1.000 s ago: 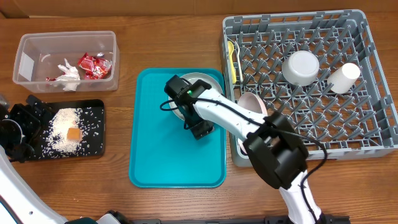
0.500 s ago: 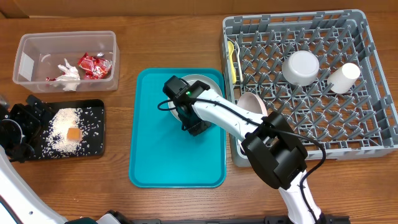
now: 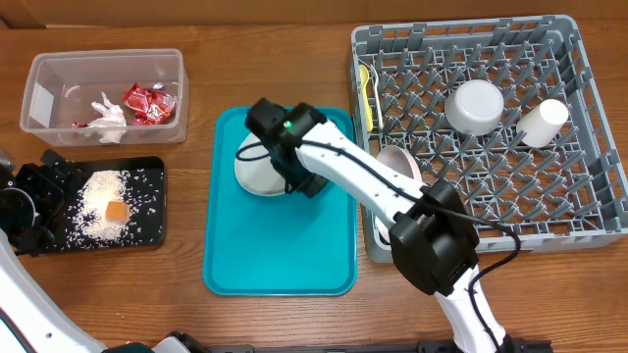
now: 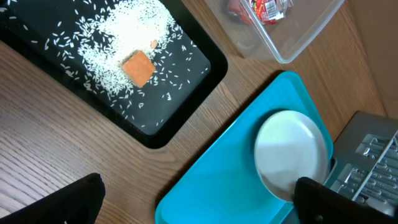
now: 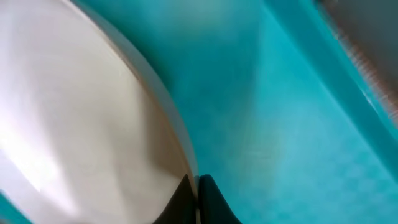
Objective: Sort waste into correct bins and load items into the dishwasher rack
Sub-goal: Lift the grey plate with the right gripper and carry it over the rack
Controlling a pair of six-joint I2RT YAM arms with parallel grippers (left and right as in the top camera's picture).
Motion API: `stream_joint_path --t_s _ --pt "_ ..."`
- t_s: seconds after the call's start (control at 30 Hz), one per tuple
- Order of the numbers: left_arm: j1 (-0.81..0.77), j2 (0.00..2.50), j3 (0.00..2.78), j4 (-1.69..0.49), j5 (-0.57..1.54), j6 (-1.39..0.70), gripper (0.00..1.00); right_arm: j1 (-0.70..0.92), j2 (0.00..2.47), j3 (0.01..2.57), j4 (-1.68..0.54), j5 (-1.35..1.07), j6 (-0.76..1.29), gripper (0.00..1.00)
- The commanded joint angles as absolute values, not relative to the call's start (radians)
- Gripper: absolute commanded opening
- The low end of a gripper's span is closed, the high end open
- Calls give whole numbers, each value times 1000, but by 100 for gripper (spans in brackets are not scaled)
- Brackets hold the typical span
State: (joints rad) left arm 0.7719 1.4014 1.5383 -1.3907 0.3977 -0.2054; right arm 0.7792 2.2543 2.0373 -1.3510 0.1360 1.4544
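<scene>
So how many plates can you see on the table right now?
2. One plate is over the teal tray, rim pinched by the right fingers; another plate stands at the dishwasher rack's left edge, partly behind the arm. More may be hidden.

The plate is held by its rim over the serving tray — rack sitting right of it, tub and shallow tray left.
</scene>
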Motion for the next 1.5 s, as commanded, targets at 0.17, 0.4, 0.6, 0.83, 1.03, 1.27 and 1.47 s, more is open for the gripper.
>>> stream_joint_path --t_s 0.17,0.4,0.6,0.83,1.03,1.27,1.47 --pt "763 1400 1532 -1390 414 -183 100 730 2181 2397 -1497 282 1102 4" --pt "763 1400 1532 -1390 414 -183 100 638 2036 2620 -1694 406 851 4" --pt "763 1400 1532 -1390 414 -183 100 545 1831 2626 -1694 397 614 4" --pt "763 1400 1532 -1390 414 -183 100 387 1596 2540 -1694 395 515 4" --pt "763 1400 1532 -1390 414 -183 100 253 1392 2251 -1694 446 486 4" --pt "763 1400 1532 -1390 414 -183 100 143 1303 1927 -1692 452 502 4" --pt "763 1400 1532 -1390 414 -183 100 144 1333 1816 -1660 518 501 4"
